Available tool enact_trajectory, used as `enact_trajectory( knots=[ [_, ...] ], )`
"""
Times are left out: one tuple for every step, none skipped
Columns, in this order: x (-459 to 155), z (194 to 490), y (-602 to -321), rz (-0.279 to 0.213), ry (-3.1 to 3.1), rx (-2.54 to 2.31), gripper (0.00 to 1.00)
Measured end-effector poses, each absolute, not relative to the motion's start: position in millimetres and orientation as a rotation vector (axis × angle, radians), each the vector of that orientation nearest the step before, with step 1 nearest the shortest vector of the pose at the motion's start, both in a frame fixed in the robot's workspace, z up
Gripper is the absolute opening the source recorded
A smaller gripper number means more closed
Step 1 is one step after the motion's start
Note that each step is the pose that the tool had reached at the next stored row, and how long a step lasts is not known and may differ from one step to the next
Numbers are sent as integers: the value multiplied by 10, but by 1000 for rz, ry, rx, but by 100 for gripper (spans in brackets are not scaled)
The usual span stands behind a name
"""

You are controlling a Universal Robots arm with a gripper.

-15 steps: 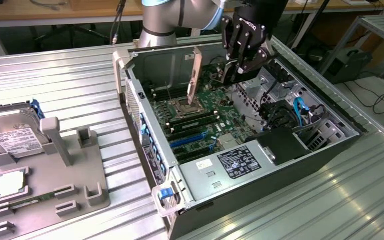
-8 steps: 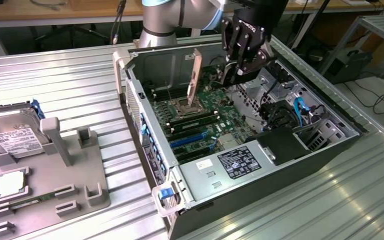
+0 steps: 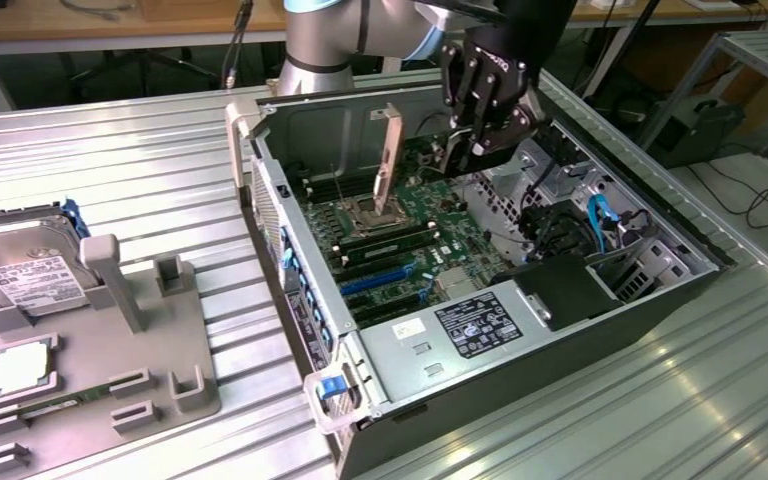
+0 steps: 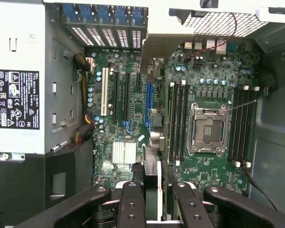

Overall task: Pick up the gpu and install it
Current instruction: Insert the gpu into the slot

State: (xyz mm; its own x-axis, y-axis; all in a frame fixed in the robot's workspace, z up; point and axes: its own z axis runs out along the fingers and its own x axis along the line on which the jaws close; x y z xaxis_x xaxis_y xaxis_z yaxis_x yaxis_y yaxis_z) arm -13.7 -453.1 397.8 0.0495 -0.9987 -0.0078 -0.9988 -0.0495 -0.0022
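Silvery bracket [image 3: 386, 160] upright above the motherboard [image 4: 204, 85] inside the computer case [image 3: 307, 130] — the gpu [image 4: 152, 168] sits pinched edge-on in the gripper [image 4: 156, 189], jaws narrow around it. Pick-up looks done, installing in hand — seating calls for its edge square over the blue slot [image 4: 147, 100]

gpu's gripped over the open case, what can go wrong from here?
1. The gripper holds the gpu edge-on above the motherboard. If it is off line with the blue slot, its edge could hit neighbouring parts.
2. Its bracket may snag the rear slot openings on the way down.
3. The open CPU socket lies exposed nearby, and a slipped card could damage it.
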Motion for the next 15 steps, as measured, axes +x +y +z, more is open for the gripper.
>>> enact_trajectory(
  knots=[
    [-137,3972,-4531,6,2161,-2271,27],
    [-137,3963,-4531,6,2161,-2271,27],
    [-137,3955,-4531,6,2161,-2271,27],
    [-137,3949,-4531,6,2161,-2271,27],
    [-136,3943,-4531,6,2161,-2271,27],
    [-137,3938,-4531,6,2161,-2271,27],
    [-136,3933,-4531,6,2161,-2271,27],
    [-137,3927,-4531,6,2161,-2271,27],
    [-137,3919,-4531,6,2161,-2271,27],
    [-137,3914,-4531,6,2161,-2271,27],
    [-137,3909,-4531,6,2161,-2271,27],
    [-137,3902,-4531,6,2161,-2271,27],
    [-137,3897,-4531,6,2161,-2271,27],
    [-137,3889,-4531,6,2162,-2270,27],
    [-137,3881,-4531,6,2163,-2269,27]
  ],
)
